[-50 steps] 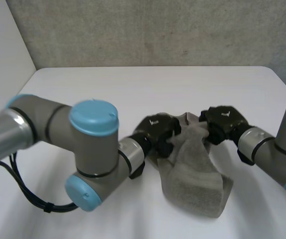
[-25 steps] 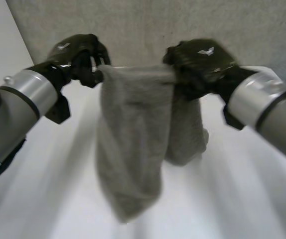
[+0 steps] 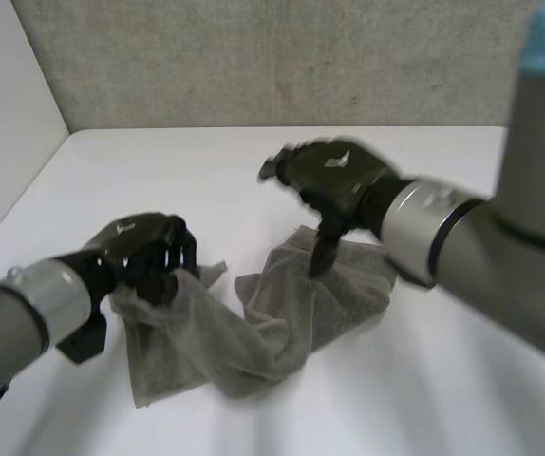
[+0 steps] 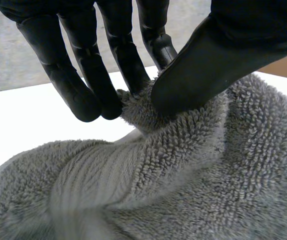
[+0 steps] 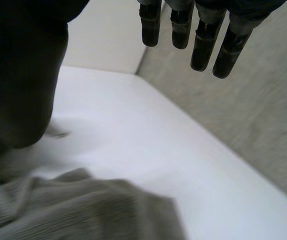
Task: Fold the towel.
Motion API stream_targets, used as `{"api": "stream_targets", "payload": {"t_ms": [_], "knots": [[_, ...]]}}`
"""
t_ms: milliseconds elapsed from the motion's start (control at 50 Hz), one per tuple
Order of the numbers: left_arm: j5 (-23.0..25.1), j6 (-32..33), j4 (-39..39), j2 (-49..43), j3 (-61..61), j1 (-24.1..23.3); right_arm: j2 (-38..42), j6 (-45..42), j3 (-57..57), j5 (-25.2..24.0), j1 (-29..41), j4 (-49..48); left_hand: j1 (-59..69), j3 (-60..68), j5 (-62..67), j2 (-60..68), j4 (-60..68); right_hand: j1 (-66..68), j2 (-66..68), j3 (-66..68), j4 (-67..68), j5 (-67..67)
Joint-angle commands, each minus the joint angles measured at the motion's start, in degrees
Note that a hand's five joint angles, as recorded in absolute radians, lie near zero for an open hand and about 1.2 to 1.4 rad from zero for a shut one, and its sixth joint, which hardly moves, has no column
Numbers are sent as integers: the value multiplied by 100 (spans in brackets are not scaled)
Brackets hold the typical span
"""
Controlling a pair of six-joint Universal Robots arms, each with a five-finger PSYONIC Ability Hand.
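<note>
A grey towel (image 3: 272, 323) lies rumpled on the white table (image 3: 159, 180), twisted in the middle. My left hand (image 3: 149, 256) is at its left end, pinching an edge of the towel (image 4: 183, 165) between thumb and fingers (image 4: 108, 100). Above the towel's right part hovers my right hand (image 3: 334, 185), open, with one digit pointing down at the cloth. In the right wrist view its fingers (image 5: 203, 35) are straight and spread from the thumb (image 5: 23, 75), holding nothing, with the towel (image 5: 83, 210) below.
A grey wall (image 3: 282, 57) rises behind the table's far edge, and a pale side wall (image 3: 7, 104) stands at the left. Bare table surface lies all around the towel.
Both hands came down from holding the towel stretched in the air. The towel now lies on the table. My right hand has let go and opened; my left still pinches its edge.
</note>
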Motion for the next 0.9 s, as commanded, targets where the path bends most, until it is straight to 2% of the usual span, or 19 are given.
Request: {"api": "stream_targets", "payload": {"t_ms": [20, 60, 120, 200, 240, 260, 280, 300, 340, 360, 400, 440, 480, 500, 540, 560, 600, 740, 900], "knots": [[190, 49, 48, 1153, -1061, -124, 313, -254, -531, -386, -373, 62, -223, -811, -1505, -353, -619, -313, -370, -369, -390, -282], [207, 58, 48, 1355, -1255, -159, 846, -420, -880, -605, -381, 202, -223, -811, -1505, -353, -619, -313, -370, -369, -390, -282], [216, 154, 48, 1593, -1528, -186, 1130, -553, -1111, -624, -346, 291, -223, -811, -1505, -353, -619, -313, -370, -369, -390, -282], [216, 418, 48, 1647, -1687, -186, 2138, -1061, -1899, -615, -311, 510, -860, -1448, -2142, -990, -1256, -313, -370, -369, -390, -282], [216, 707, 22, 1621, -1766, -142, 2484, -1212, -2218, -606, -267, 563, -2766, -3354, -4048, -2896, -3162, -313, -370, -369, -390, -282], [216, 708, 21, 1621, -1766, -142, 2823, -1334, -2523, -589, -224, 650, -2777, -3365, -4060, -2908, -3174, -313, -370, -369, -390, -282], [225, 822, 13, 1621, -1793, -125, 2827, -1335, -2526, -589, -223, 651, -4243, -4831, -5525, -4373, -4639, -313, -370, -369, -390, -282], [225, 823, 13, 1621, -1793, -124, 3166, -1431, -2830, -580, -197, 764, -4257, -4846, -5540, -4388, -4654, -313, -370, -369, -390, -282], [216, 989, 21, 1621, -1819, -116, 3486, -1493, -3150, -571, -179, 897, -5448, -6036, -6730, -5579, -5844, -313, -370, -369, -390, -282], [216, 990, 21, 1621, -1819, -116, 3799, -1537, -3454, -571, -179, 1062, -5452, -6040, -6734, -5582, -5848, 178, 121, 122, 101, 209], [216, 1042, 65, 1603, -1784, -107, 4084, -1572, -3712, -580, -170, 1275, -6539, -7128, -7822, -6670, -6936, 537, 479, 481, 459, 567], [208, 1042, 74, 1595, -1758, -89, 4303, -1625, -3941, -589, -170, 1495, -6845, -7433, -8127, -6975, -7241, 789, 732, 733, 711, 819], [208, 1042, 83, 1568, -1705, -28, 4592, -1765, -4265, -641, -136, 1871, -6915, -7503, -8198, -7046, -7312, 1959, 1901, 1903, 1881, 1989], [208, 1042, 126, 1533, -1670, 42, 4593, -1766, -4266, -641, -135, 1873, -6982, -7570, -8264, -7112, -7378, 1966, 1909, 1910, 1889, 1997], [216, 1042, 197, 1437, -1652, 86, 4620, -1862, -4362, -676, -83, 2039, -7099, -7687, -8381, -7230, -7495, 3890, 3833, 3834, 3813, 3921], [208, 1051, 276, 1236, -1635, 95, 4620, -1862, -4363, -676, -83, 2040, -7100, -7688, -8383, -7231, -7497, 3901, 3844, 3845, 3823, 3931], [190, 1060, 355, 973, -1609, 87, 4480, -1854, -4433, -676, -83, 2066, -7100, -7688, -8383, -7231, -7497, 6377, 6320, 6321, 6299, 6407], [181, 1095, 285, -14, -1476, 51, 3961, -1801, -4451, -659, -170, 1917, -6966, -7554, -8248, -7096, -7362, 6687, 6630, 6631, 6610, 6718], [181, 1728, 162, -717, -1327, -107, 3723, -1669, -4345, -483, -232, 1090, -6915, -7503, -8198, -7046, -7312, 6687, 6630, 6631, 6610, 6718]]}}
